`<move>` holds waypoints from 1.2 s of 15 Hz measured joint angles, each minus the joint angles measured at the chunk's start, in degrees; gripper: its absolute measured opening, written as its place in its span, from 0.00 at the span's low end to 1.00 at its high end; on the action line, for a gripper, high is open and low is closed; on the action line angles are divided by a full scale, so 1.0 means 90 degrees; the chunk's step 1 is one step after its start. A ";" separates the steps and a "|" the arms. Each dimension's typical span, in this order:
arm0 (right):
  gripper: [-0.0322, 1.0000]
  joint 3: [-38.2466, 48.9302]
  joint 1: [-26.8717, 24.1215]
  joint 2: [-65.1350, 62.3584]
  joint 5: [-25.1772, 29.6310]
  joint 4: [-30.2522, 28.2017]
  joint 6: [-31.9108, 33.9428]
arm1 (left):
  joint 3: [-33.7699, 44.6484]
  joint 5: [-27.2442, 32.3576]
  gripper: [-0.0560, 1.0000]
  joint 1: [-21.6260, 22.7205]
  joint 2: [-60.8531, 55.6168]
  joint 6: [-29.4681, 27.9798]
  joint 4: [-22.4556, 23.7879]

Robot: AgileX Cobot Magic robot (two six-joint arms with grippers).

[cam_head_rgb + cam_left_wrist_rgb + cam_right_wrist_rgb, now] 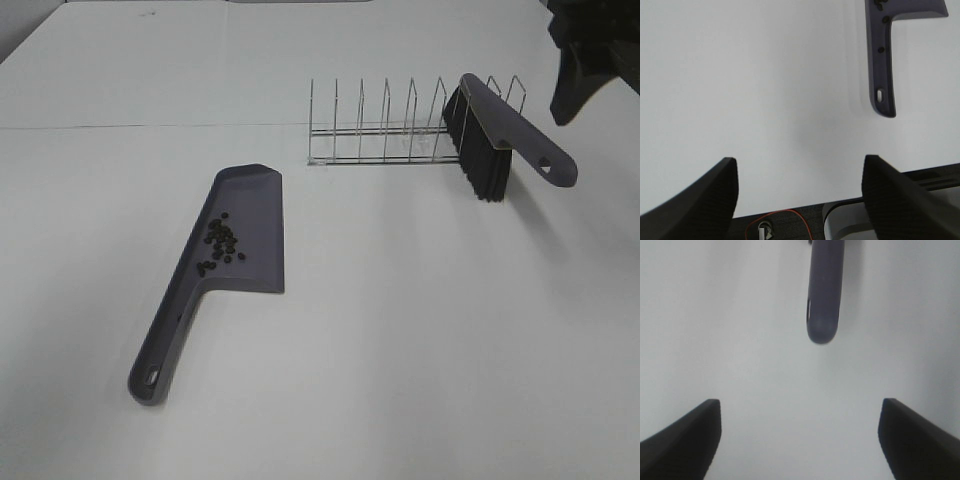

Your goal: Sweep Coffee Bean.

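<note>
Both end effectors are standing with their jaws spread apart and gripping nothing. Seen from the left wrist camera, the left end effector is hovering over bare white desk, its two dark fingers sitting wide at the lower corners of the frame, while the dustpan's handle is showing at the upper right. The right end effector is likewise gaping over the desk in the right wrist view, with the rounded end of the brush handle pointing toward it from the top centre. In the high camera's frame the right end effector is hanging as a dark shape at the upper right corner, just beside the brush.

The coffee bean cluster is lying inside the grey-purple dustpan, left of centre in the high view, gathered near where the pan narrows into its handle. The dustpan is resting flat on the desk, handle running toward the lower left. The brush is leaning tilted against the right end of a wire rack in the upper middle, bristles down.
</note>
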 joint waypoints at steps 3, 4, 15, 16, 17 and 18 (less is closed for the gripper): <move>0.74 0.1846 0.0000 -0.1496 -0.0210 0.0000 0.0000 | 0.1140 -0.0172 0.67 0.0000 -0.1795 0.0000 0.0000; 0.74 0.2324 0.0000 -0.1986 -0.0248 0.0013 0.0000 | 0.1331 -0.0185 0.67 0.0000 -0.2196 0.0000 0.0000; 0.74 0.5278 0.0000 -0.9065 -0.0624 0.0299 -0.0567 | 0.2451 -0.0809 0.67 0.0000 -0.5023 0.0955 -0.0006; 0.74 0.5290 0.0000 -0.9664 -0.0630 0.0420 -0.0738 | 0.2508 -0.0872 0.67 0.0000 -0.5023 0.1044 -0.0019; 0.74 0.5290 0.0000 -0.9836 -0.0630 0.0509 -0.0847 | 0.2508 -0.0891 0.67 0.0000 -0.5023 0.1089 -0.0025; 0.74 0.5290 0.0000 -0.9861 -0.0618 0.0688 -0.1019 | 0.2508 -0.0949 0.67 0.0000 -0.5023 0.1171 -0.0102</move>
